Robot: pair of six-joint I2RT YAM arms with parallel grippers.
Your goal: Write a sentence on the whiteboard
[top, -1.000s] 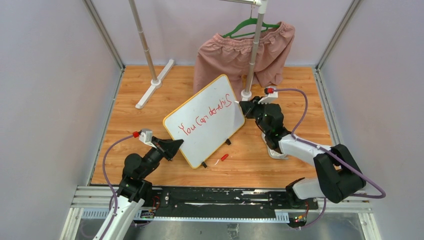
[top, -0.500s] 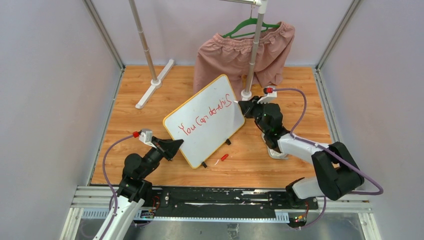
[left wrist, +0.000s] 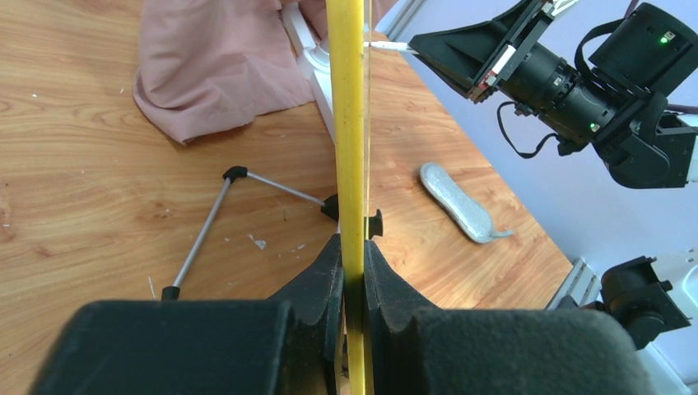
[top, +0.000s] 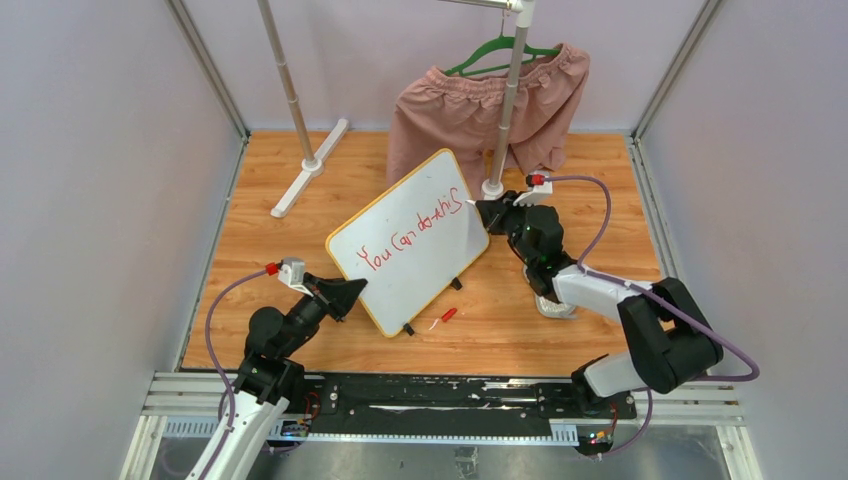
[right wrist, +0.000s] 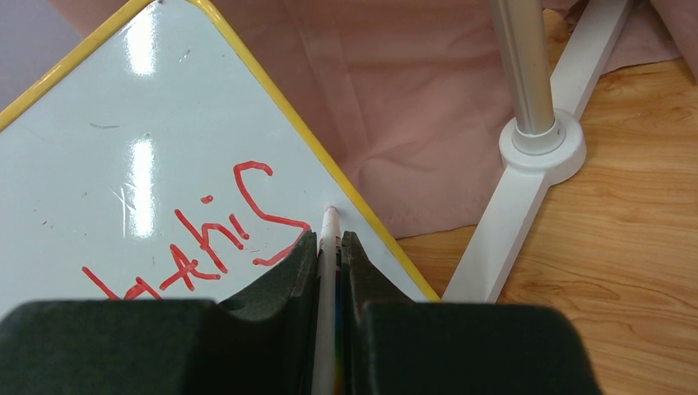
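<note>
Clothes rack, shorts and two small things on a wooden table

The wooden table [top: 250,250] has pale lilac walls [top: 110,200] on its sides. At the back stands a rack with two metal poles, the left pole [top: 287,90] and the right pole [top: 511,100], each in a long white foot [top: 310,180]. Pink shorts [top: 450,115] hang on a green hanger [top: 490,50] at the right pole, and their lower edge reaches the wood. A small red-and-white piece [top: 449,314] lies near the middle. A grey oval thing [left wrist: 457,202] lies flat further right.
</note>
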